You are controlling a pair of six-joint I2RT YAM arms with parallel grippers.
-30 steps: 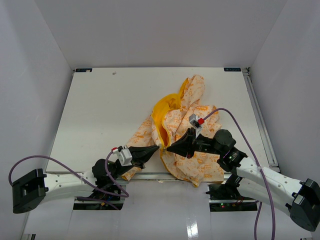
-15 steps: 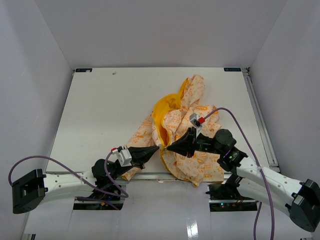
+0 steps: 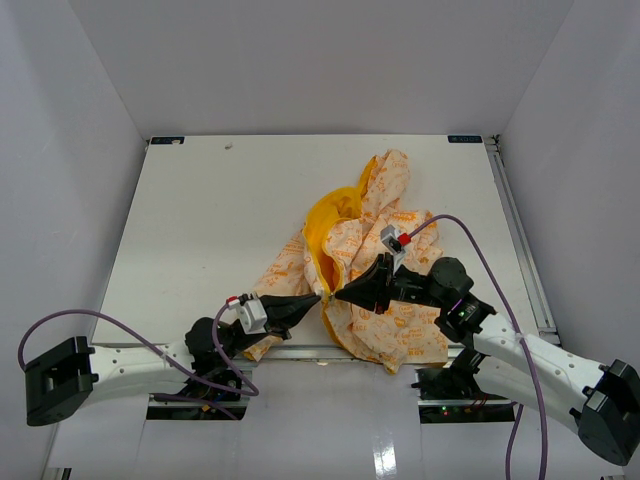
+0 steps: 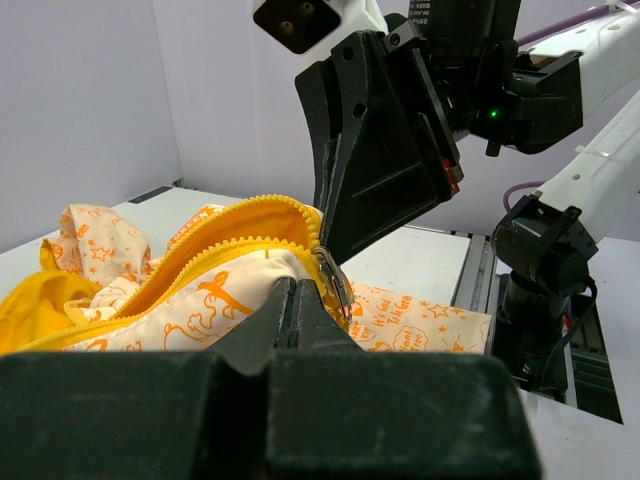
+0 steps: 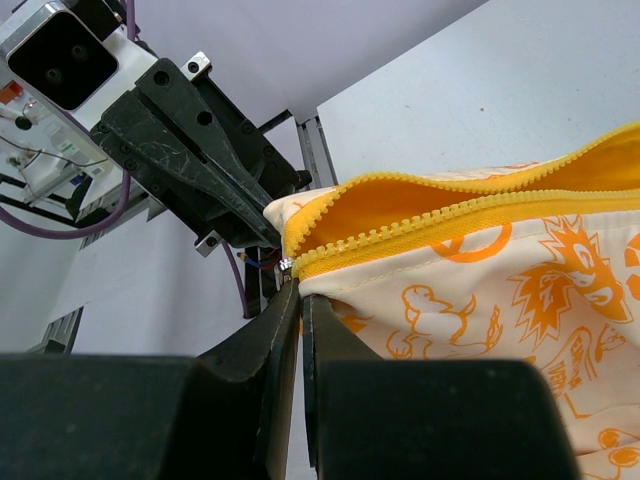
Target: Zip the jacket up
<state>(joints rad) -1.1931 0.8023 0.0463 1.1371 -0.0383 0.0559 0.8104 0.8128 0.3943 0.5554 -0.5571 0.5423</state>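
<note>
Yellow-lined, the jacket [image 3: 350,240] lies bunched at the table [image 3: 200,220]'s near edge. The left gripper [image 3: 318,297] and right gripper [image 3: 338,296] each pinch its zipper foot, their tips crowding together.

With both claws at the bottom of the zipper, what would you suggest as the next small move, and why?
I would probably have the right claw draw the slider a little along the teeth, away from the left claw, which anchors the jacket: both are shut at the zipper's base, and the teeth beyond lie apart.
</note>
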